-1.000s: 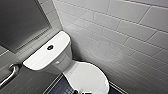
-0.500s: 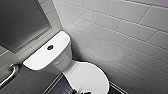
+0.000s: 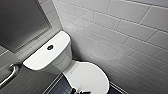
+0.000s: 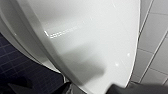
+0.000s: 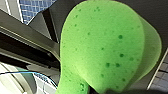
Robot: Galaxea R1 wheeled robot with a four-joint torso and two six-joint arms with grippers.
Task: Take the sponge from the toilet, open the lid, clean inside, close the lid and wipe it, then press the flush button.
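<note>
left gripper [image 4: 93,89] hung over 1 white oval plastic lid [image 4: 82,45], jaws unreadable | right gripper [image 5: 100,91] clamped 1 bright green oblong sponge [image 5: 105,50] | 1 dark round flush button [image 3: 50,47] sat atop 1 white ceramic toilet [image 3: 58,61]

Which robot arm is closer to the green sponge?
Right. The sponge sits close up at the right arm's wrist, apparently held by it. The left arm is close over the white lid instead.

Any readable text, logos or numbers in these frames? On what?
Nothing legible.
Faint line of marking on the white smooth oval plastic lid: too blurred to read.
Round dark flush button, white rounded tank top, bright green oblong sponge: no text seen.
</note>
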